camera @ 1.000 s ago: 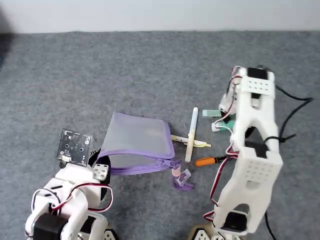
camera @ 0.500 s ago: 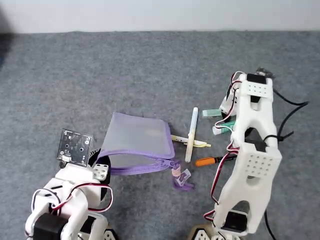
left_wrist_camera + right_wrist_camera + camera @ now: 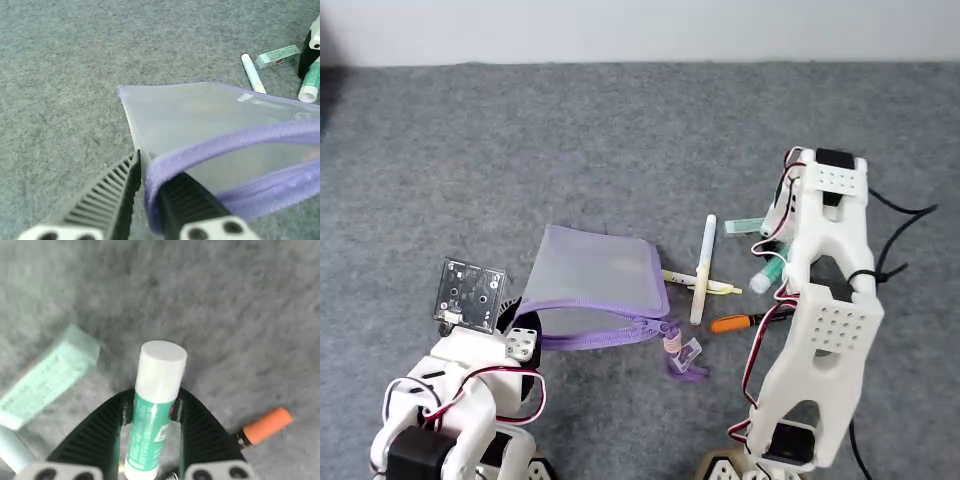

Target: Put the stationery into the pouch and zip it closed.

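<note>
High view: the right gripper (image 3: 775, 266) is clamped around a green glue stick (image 3: 761, 282) just off the grey table (image 3: 620, 130). The stick's long axis runs diagonally, and its white cap points toward the purple pouch (image 3: 595, 280), which lies to its left. A white pen (image 3: 705, 262), a yellow pen (image 3: 712, 287) and an orange marker (image 3: 732, 322) lie between the stick and the pouch. An eraser (image 3: 744, 226) sits beside the gripper. The left gripper (image 3: 523, 330) holds the pouch's near-left corner.

Left wrist view: the left gripper (image 3: 146, 192) is pinching the pouch's (image 3: 200, 117) purple zipper rim, lifting the mouth open. The glue stick (image 3: 310, 82) shows well apart, beyond the pouch.

Right wrist view: the right gripper's (image 3: 153, 401) jaws grip the glue stick (image 3: 152, 415) across its body, with the cap pointing outward past the fingertips. The right arm is clearly the nearer carrier.
</note>
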You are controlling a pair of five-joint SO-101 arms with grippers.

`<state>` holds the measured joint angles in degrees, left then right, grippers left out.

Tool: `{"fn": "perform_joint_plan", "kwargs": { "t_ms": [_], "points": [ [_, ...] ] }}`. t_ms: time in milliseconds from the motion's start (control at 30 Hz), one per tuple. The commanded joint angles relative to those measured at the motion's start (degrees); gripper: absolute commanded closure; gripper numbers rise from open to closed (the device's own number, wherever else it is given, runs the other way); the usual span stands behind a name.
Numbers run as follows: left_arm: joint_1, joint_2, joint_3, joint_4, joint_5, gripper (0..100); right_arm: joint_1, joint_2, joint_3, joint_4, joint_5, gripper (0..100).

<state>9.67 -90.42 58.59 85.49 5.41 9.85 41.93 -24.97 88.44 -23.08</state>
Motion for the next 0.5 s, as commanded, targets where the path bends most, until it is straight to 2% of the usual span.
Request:
{"fn": "perform_joint_plan", "kwargs": {
  "t_ms": [0,167,267,467],
  "points": [
    [-0.4,0.4,-1.7,-0.1,3.1,99,-1.1,-7.7,-1.8,6.3,2.5,99.1],
    [0.1,0.4,-1.8,0.1,7.5,99,-1.4,-18.0,-1.6,14.2,4.8,99.1],
    [0.1,0.5,-1.9,0.1,7.6,99,-3.2,-27.9,1.1,14.5,8.5,99.1],
    [0.1,8.1,-8.3,0.3,10.3,99,-13.0,-48.0,9.4,14.4,12.0,99.1]
  ]
}}
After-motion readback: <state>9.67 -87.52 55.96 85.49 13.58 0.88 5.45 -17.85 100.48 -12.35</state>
